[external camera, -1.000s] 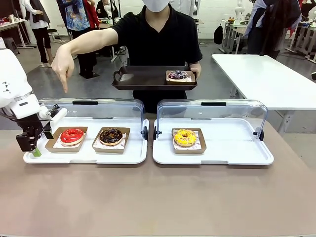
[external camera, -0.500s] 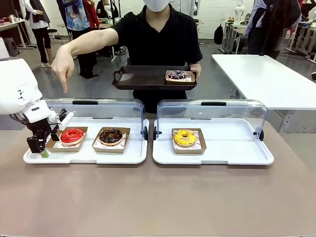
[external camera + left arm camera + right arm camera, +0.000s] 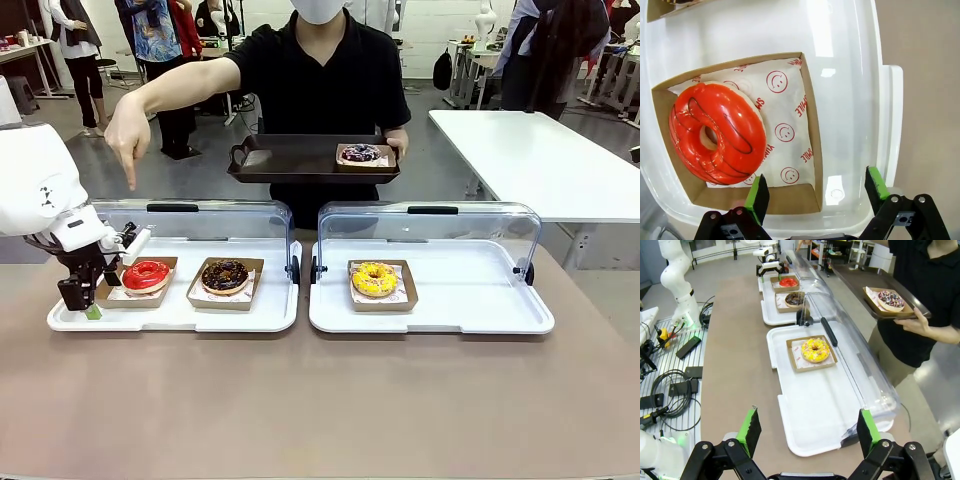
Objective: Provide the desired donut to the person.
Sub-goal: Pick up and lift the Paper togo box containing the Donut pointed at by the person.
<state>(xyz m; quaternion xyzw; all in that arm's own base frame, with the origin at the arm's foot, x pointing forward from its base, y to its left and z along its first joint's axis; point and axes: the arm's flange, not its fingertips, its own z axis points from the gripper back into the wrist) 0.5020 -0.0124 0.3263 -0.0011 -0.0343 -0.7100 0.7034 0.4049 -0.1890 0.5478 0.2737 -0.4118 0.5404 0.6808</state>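
The person (image 3: 320, 80) points a hand (image 3: 127, 140) down at the red glazed donut (image 3: 146, 273) (image 3: 717, 135), which sits in a brown card tray (image 3: 807, 115) at the left of the left white tray (image 3: 180, 315). My left gripper (image 3: 92, 300) (image 3: 816, 192) hangs low over that card tray's outer side. Its jaws are apart, with the card tray's side wall between the green pads (image 3: 757, 197) and a gap on both sides. My right gripper (image 3: 805, 432) is open, high above the table's end, holding nothing.
A chocolate donut (image 3: 225, 275) lies beside the red one. A yellow donut (image 3: 375, 279) (image 3: 814, 349) sits on the right white tray (image 3: 470, 300). Both clear lids (image 3: 430, 225) stand open behind. The person holds a black tray (image 3: 290, 158) carrying a sprinkled donut (image 3: 360, 153).
My left gripper has moved right and down, up to the red donut's card tray, and its jaws have narrowed. The pointing hand and the right arm stay put.
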